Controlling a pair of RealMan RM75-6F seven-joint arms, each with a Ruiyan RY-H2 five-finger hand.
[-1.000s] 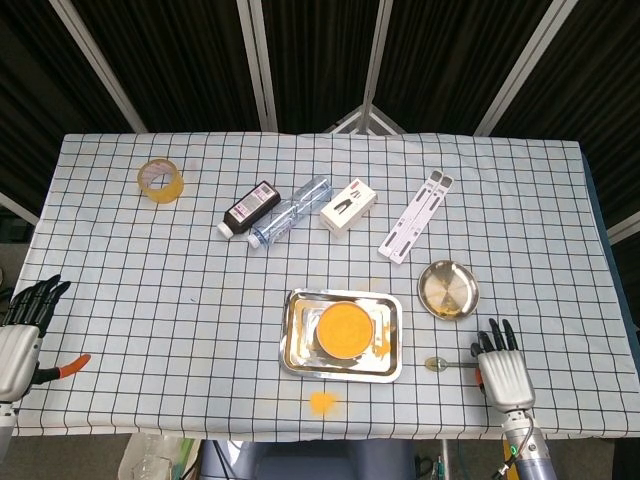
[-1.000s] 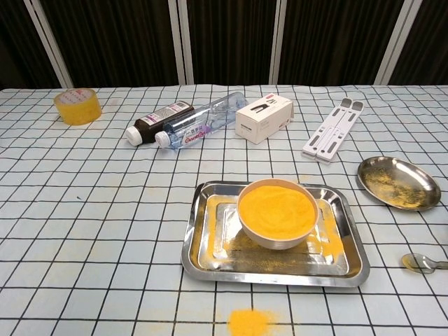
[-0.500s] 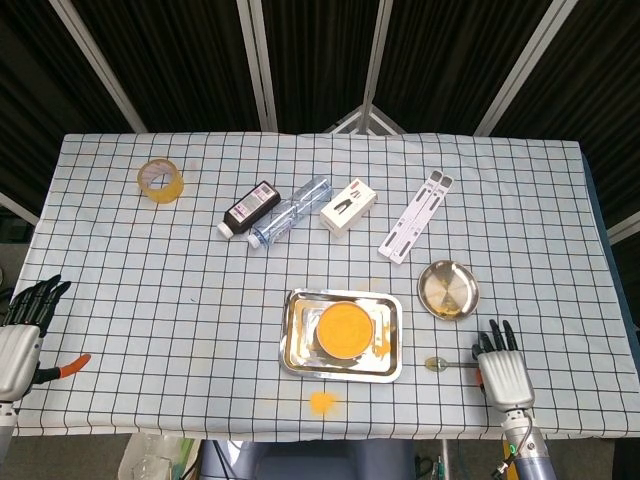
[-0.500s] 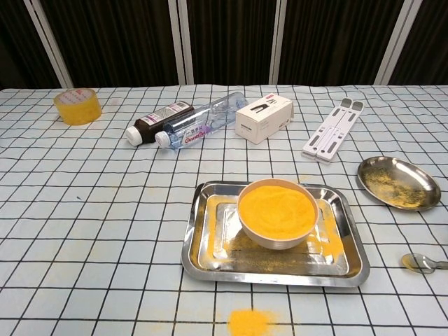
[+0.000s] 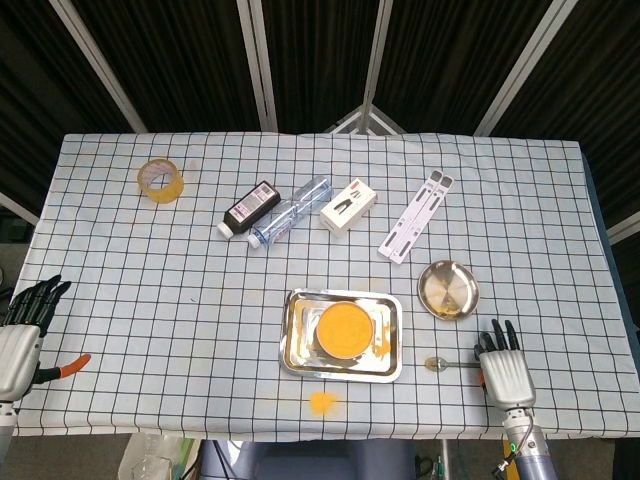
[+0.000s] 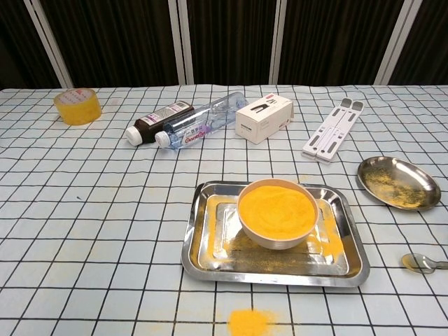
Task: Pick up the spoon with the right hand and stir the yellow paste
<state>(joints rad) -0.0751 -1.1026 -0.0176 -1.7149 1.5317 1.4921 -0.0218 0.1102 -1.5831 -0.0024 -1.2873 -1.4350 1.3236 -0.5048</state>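
the right hand (image 5: 505, 374) lies flat near the front right edge of the bench (image 5: 520, 200), fingers apart and stretched forward, grasping nothing. just to its left the spoon (image 5: 447, 364) rests on the checked cloth, bowl pointing toward the tray, handle running toward the hand's thumb side; whether the hand touches it cannot be made out. in the chest view only the spoon's bowl (image 6: 422, 262) shows at the right edge. beyond the spoon sits a small round metal dish (image 5: 448, 290) dusted with yellow. to the left, a white bowl (image 6: 277, 213) full of yellow paste (image 5: 345, 327) stands in a steel tray (image 5: 296, 355), with a yellow spill (image 5: 321, 402) on the cloth just in front of the tray. the left hand (image 5: 20, 342) is at the far left edge, fingers spread, released, holding nothing.
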